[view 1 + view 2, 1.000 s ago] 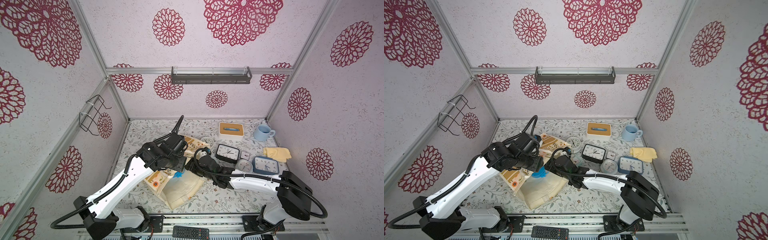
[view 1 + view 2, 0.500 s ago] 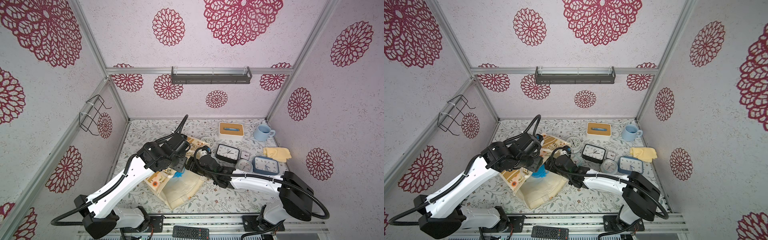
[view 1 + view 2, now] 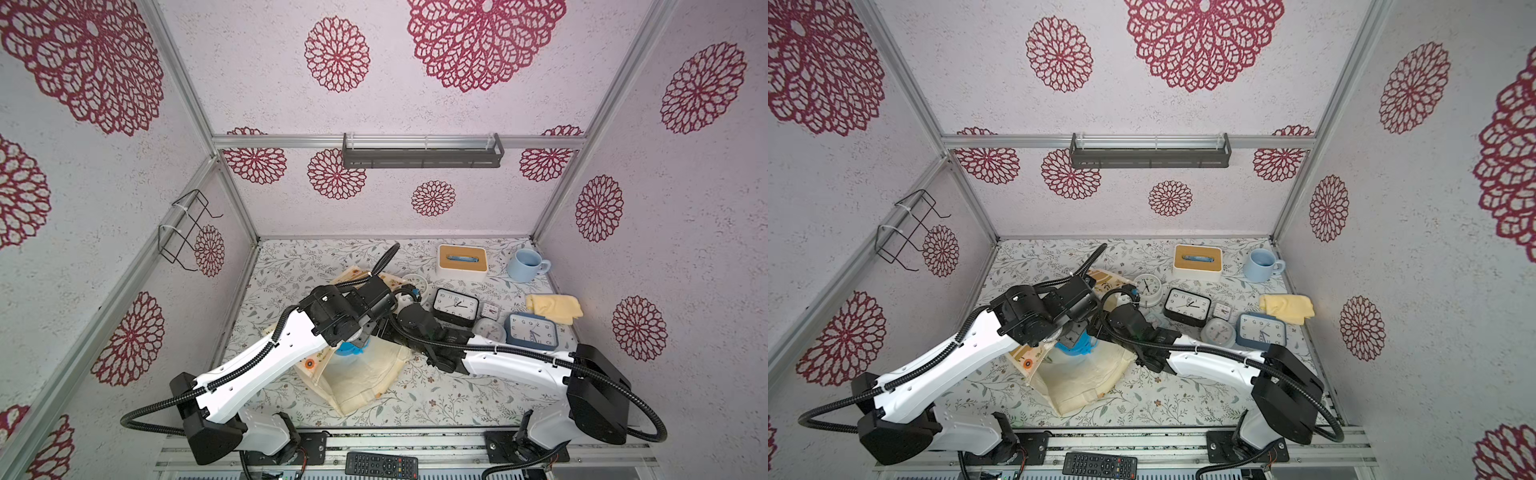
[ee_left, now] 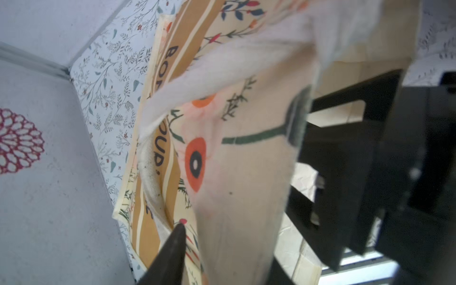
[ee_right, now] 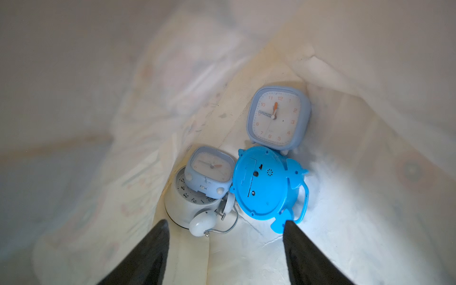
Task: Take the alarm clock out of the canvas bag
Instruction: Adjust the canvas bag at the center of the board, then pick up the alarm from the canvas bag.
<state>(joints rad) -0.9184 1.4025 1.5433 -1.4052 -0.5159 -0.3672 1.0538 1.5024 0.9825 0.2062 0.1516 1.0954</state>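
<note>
Right fingers (image 5: 148,251) spread wide, empty, inside the canvas bag (image 5: 350,217) | bright blue alarm clock (image 5: 264,182) lies face-down well past the fingertips, three more clocks (image 5: 278,118) beyond | left fingers (image 4: 170,254) at bag's printed cloth, grip cannot be told

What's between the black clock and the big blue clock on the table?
Two little ones, in both top views: a tiny square clock and a round pale clock.

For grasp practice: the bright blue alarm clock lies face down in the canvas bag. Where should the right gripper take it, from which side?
The bright blue alarm clock: probably its looped handle, from the canvas bag mouth, where the open right gripper is; the loop juts beyond the wide flat back.
</note>
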